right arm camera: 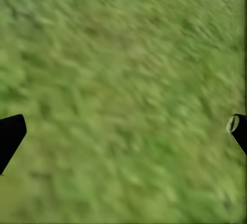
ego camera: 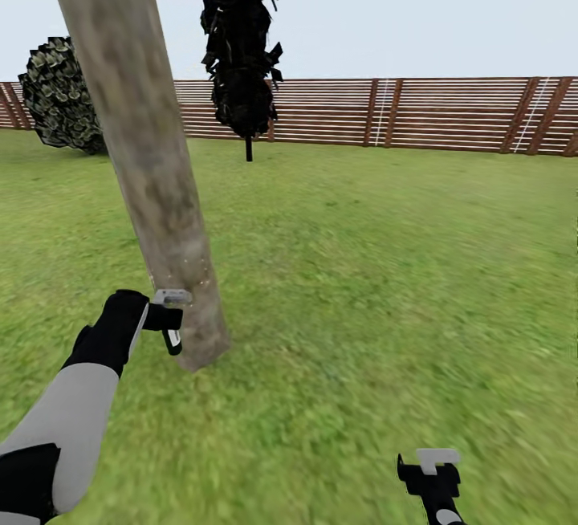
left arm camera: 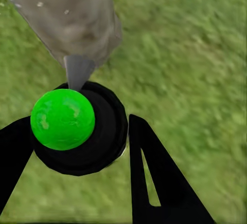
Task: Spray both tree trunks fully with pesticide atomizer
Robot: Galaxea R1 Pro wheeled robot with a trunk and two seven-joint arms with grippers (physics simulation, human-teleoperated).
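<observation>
Leaning over blurry green lawn (ego camera: 385, 268), the smooth mottled grey-tan tree trunk (ego camera: 152, 156) stands against the left fingers (left arm camera: 15, 157), clenched around the rounded, green-capped pesticide atomizer (left arm camera: 77, 129); right fingers (right arm camera: 10, 136) spread wide, released.

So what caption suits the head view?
Left gripper holds the atomizer against a leaning tree trunk on the lawn.

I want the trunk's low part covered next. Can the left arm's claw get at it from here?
Probably yes: the left claw, shut on the atomizer, sits right beside the tree trunk near its base, with nothing between them.
</observation>
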